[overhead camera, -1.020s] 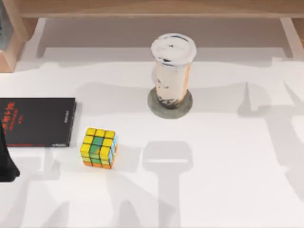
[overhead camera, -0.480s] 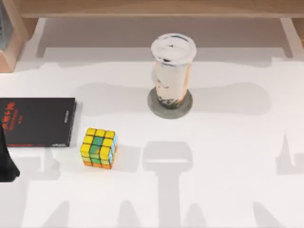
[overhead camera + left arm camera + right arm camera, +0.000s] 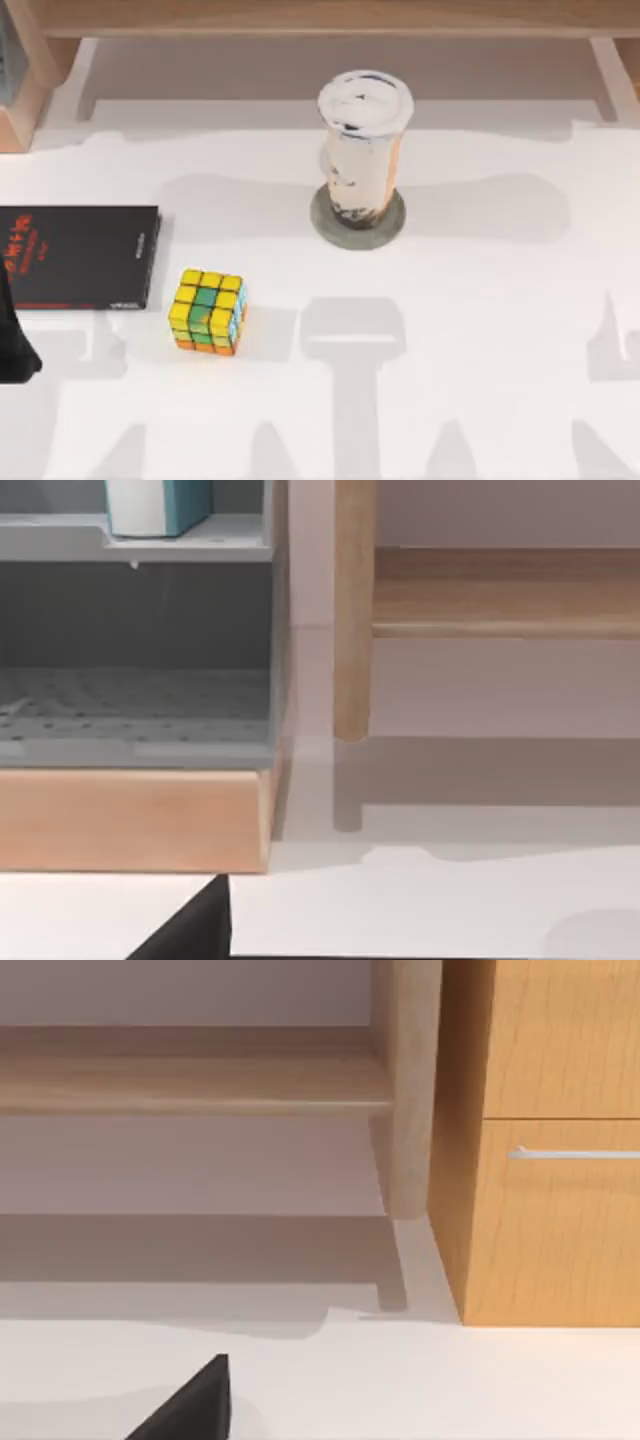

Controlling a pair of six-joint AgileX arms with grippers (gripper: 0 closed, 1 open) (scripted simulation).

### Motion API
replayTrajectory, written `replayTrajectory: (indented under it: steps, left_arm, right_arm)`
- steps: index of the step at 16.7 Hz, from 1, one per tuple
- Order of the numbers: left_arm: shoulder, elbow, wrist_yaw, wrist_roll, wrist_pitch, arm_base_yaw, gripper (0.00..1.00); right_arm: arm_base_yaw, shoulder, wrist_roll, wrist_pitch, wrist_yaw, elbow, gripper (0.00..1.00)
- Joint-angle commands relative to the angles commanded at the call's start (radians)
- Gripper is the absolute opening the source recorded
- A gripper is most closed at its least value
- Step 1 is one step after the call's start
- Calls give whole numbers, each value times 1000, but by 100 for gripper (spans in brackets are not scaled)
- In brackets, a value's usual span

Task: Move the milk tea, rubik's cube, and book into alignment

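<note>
The milk tea stands upright at the back middle of the table, a clear cup with a white lid, resting on a flat grey coaster. The rubik's cube sits left of centre, yellow face up. Just to its left lies the black book with red lettering, flat against the left edge. My left arm is a dark shape at the far left edge, below the book and touching nothing. A dark piece of my left gripper and one of my right gripper hang over bare white table.
A wooden shelf rail runs along the back. A grey shelf unit on a wooden base stands at the back left, and a wooden cabinet with a drawer handle at the back right. Open white tabletop lies right of the cube.
The shadows on the right side of the table have shifted outward and down. The milk tea, cube, book and left arm have not moved.
</note>
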Motion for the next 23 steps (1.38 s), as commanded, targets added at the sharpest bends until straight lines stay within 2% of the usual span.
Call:
replayTrajectory:
  steps: [4, 8, 19, 23]
  left_arm:
    - [63, 61, 0, -12, -48, -21, 100]
    - [295, 261, 0, -53, -206, -90, 100]
    - [1377, 1080, 1, -218, -841, -366, 100]
    - [1701, 1319, 1, -266, -1025, -445, 100]
  right_arm:
    - [0, 0, 0, 0, 0, 0, 100]
    - [0, 0, 0, 0, 0, 0, 100]
    - [0, 0, 0, 0, 0, 0, 100]
    - [0, 0, 0, 0, 0, 0, 100]
